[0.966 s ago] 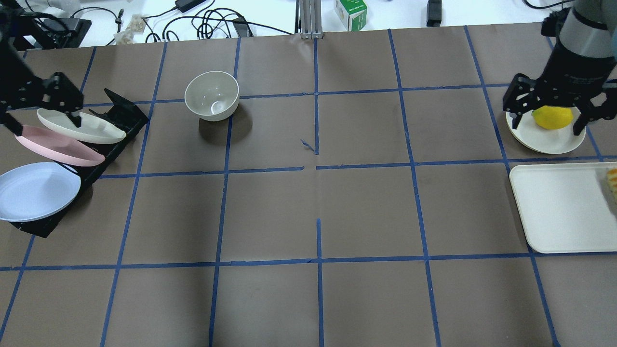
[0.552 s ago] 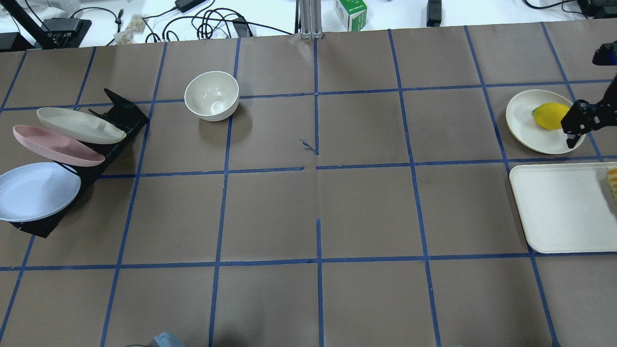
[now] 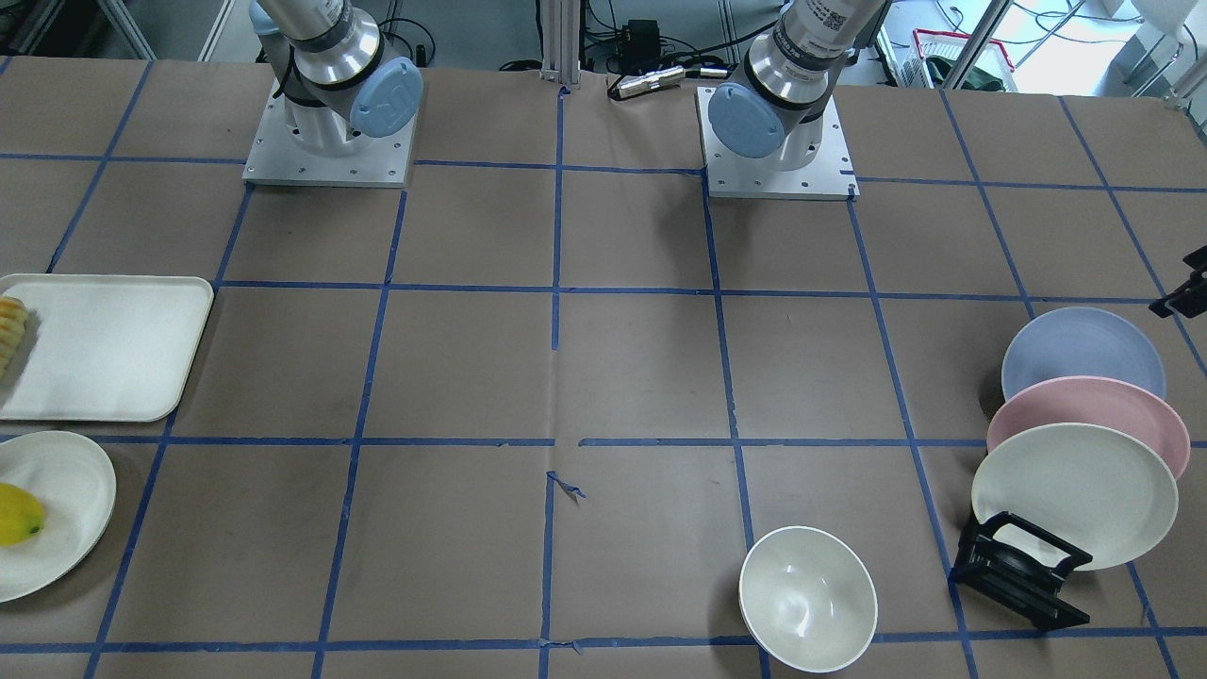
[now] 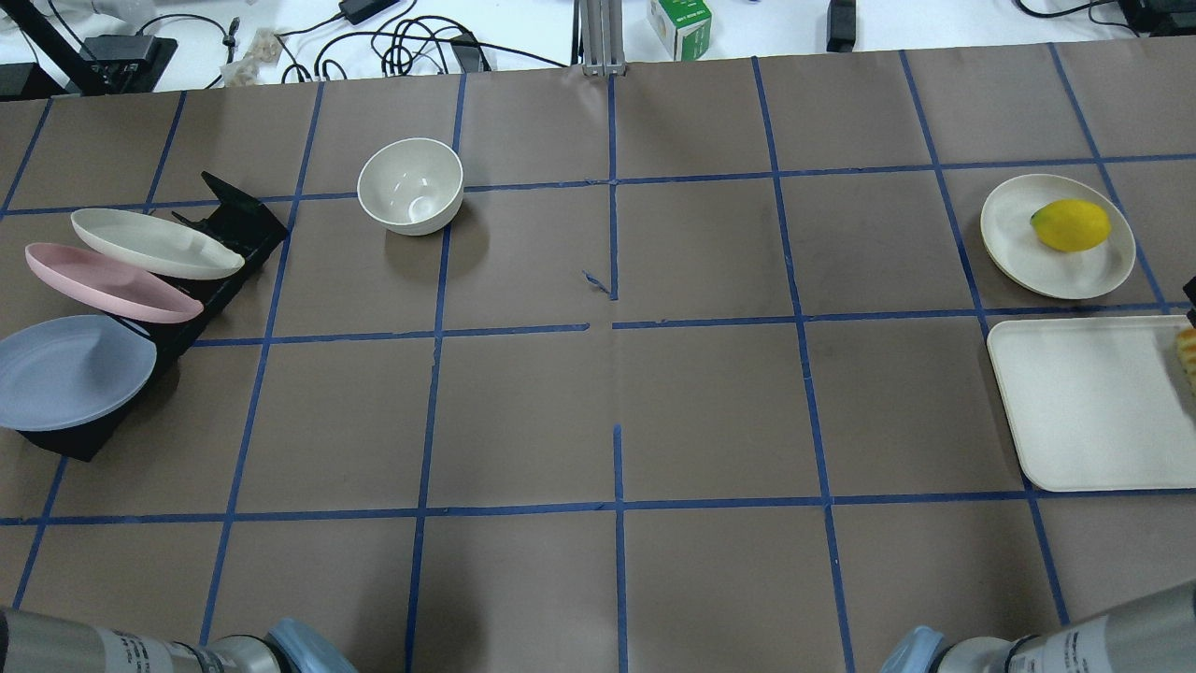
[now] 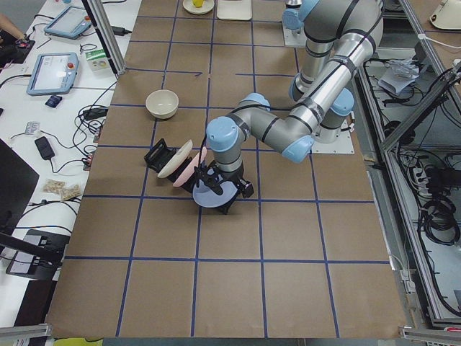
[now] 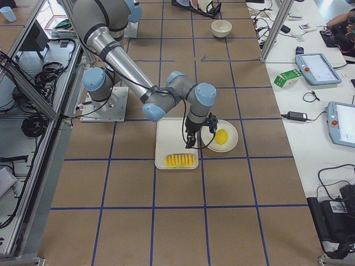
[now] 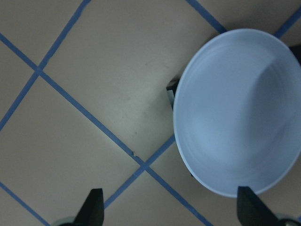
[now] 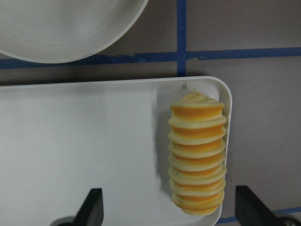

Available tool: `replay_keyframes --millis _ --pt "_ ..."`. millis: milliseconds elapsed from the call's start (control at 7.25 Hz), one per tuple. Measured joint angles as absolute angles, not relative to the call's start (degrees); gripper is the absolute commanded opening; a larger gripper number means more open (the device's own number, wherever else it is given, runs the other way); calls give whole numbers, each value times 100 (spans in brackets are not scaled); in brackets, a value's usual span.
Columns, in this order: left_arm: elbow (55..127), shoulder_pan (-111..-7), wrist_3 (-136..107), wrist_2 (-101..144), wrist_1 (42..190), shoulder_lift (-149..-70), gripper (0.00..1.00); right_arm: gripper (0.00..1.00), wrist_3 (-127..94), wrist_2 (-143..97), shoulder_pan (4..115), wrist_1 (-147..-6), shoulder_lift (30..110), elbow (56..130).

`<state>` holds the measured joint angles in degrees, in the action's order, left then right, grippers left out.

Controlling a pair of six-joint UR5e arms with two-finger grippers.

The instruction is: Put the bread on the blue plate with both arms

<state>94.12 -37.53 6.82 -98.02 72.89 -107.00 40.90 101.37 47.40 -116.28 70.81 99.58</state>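
The bread (image 8: 197, 153), a ridged yellow-orange loaf, lies at the end of a white tray (image 8: 84, 141); it also shows in the right side view (image 6: 180, 160) and at the overhead view's right edge (image 4: 1188, 350). My right gripper (image 8: 171, 209) is open and empty above the tray, the bread under its right half. The blue plate (image 7: 235, 113) leans at the near end of a black rack (image 4: 229, 224) on the table's left (image 4: 70, 372). My left gripper (image 7: 171, 209) is open and empty well above the plate (image 5: 216, 196), toward its edge.
A pink plate (image 4: 107, 280) and a cream plate (image 4: 154, 243) lean in the same rack behind the blue one. A cream bowl (image 4: 411, 185) stands mid-left. A cream plate (image 4: 1018, 234) with a yellow fruit (image 4: 1070, 224) sits beyond the tray.
Both grippers have left the overhead view. The left one moved from the cream plate in the rack toward the blue plate, which is now shadowed. The right moved from the fruit plate toward the tray.
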Motion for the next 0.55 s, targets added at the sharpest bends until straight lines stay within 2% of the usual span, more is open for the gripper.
replay_keyframes --millis 276,414,552 --pt "9552 -3757 616 -9583 6893 -11044 100 100 4270 10144 4544 -11829 6735 9958" --pt "9576 -3796 604 -9500 6787 -11133 90 100 4288 10141 4427 -11860 6569 9957" --pt "9587 -3869 600 -9485 6721 -11170 86 89 4299 10141 4363 -11896 6430 9953"
